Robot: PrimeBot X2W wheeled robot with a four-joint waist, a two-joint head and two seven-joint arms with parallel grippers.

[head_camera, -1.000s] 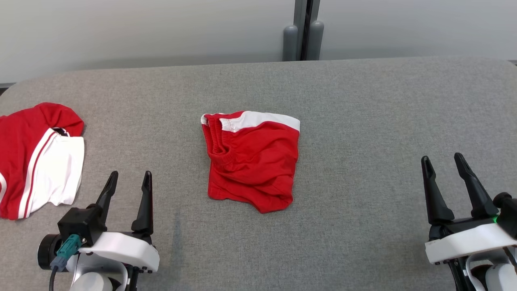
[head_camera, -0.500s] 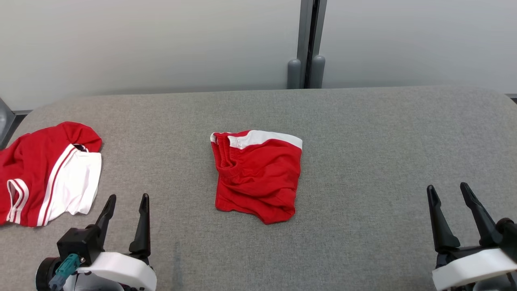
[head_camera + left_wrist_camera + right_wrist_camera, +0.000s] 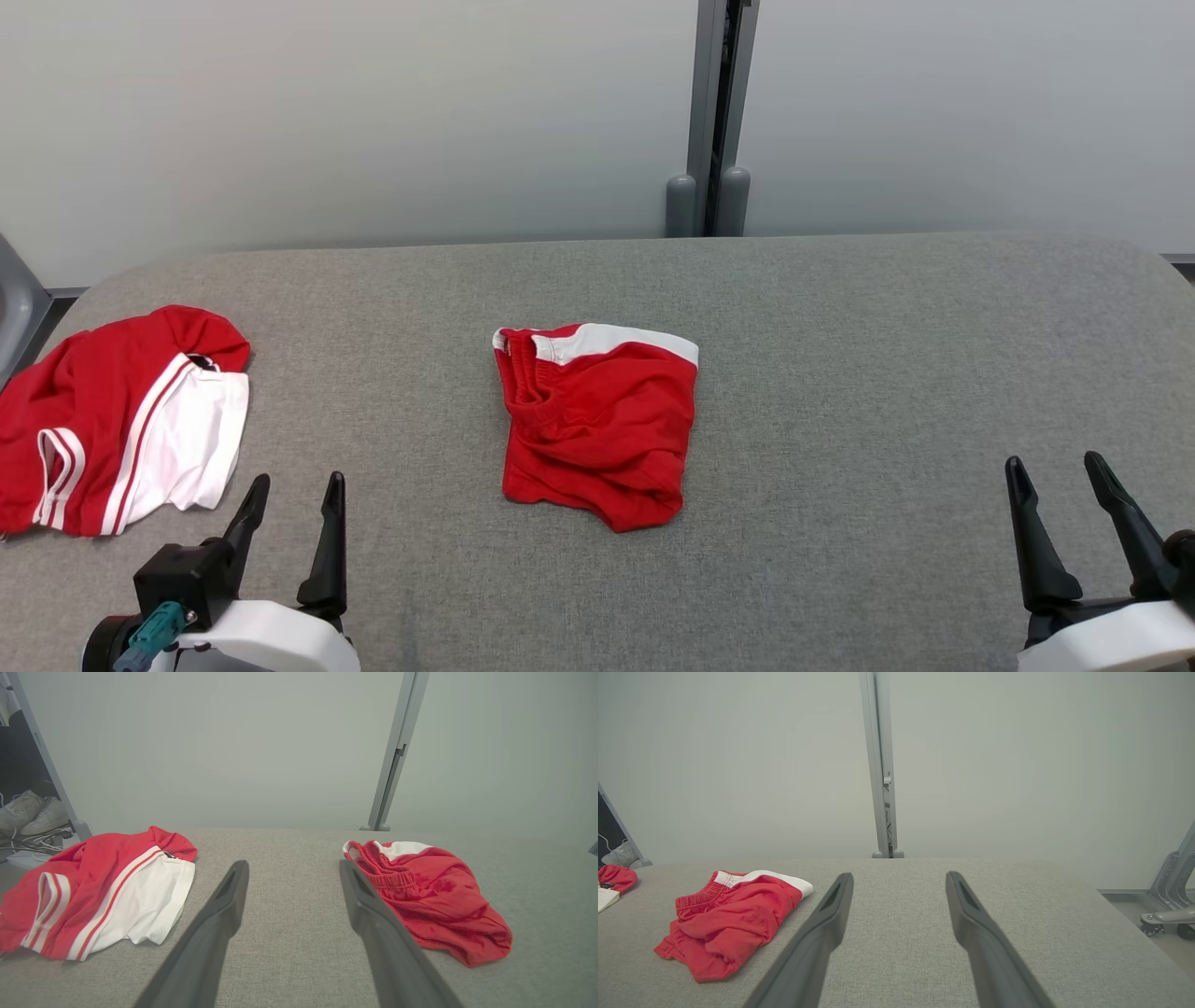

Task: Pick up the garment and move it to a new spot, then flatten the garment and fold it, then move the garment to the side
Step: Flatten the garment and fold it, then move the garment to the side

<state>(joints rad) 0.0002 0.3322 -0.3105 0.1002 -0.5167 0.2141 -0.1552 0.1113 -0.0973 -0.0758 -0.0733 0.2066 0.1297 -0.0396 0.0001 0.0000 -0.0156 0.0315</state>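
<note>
At the middle of the grey padded table (image 3: 887, 373) lies the garment (image 3: 597, 425), a pair of red shorts folded into a compact, nearly square bundle, well apart from both claws. Its slightly longer axis runs from the far edge towards the near edge. A white band lies along its far side, the gathered elastic waistband runs down its left side, and a rumpled red corner points towards the near edge. The left gripper (image 3: 299, 481) hovers near the near left corner, its two dark fingers spread apart and holding nothing, pointing towards the far edge. The right gripper (image 3: 1053, 460) hovers near the near right corner, fingers likewise apart and empty. By the left edge, just beyond the left gripper, rests a second red and white garment (image 3: 121, 429), loosely bunched.
</note>
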